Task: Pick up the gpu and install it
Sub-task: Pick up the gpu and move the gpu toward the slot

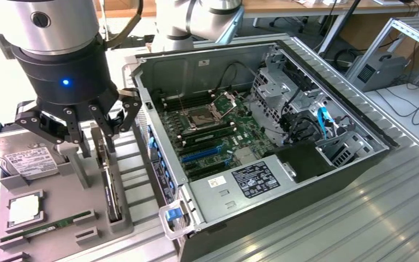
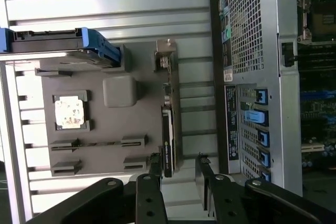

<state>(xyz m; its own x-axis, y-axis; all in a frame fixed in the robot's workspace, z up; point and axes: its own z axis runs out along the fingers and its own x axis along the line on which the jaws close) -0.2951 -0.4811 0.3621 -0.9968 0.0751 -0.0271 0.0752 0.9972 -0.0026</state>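
Case (image 1: 268, 225) just beside tray (image 1: 57, 191), exterior view's right. Gpu (image 1: 112, 191) on edge in tray slot nearest case. Drive (image 1: 29, 159), CPU (image 1: 22, 210), RAM (image 1: 46, 227) in tray's other pockets. Gripper (image 1: 85, 144) above tray, over gpu's end.

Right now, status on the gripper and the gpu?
Gripper open, fingers above the card's end. Gpu on edge in tray slot, not gripped. Nothing between them.
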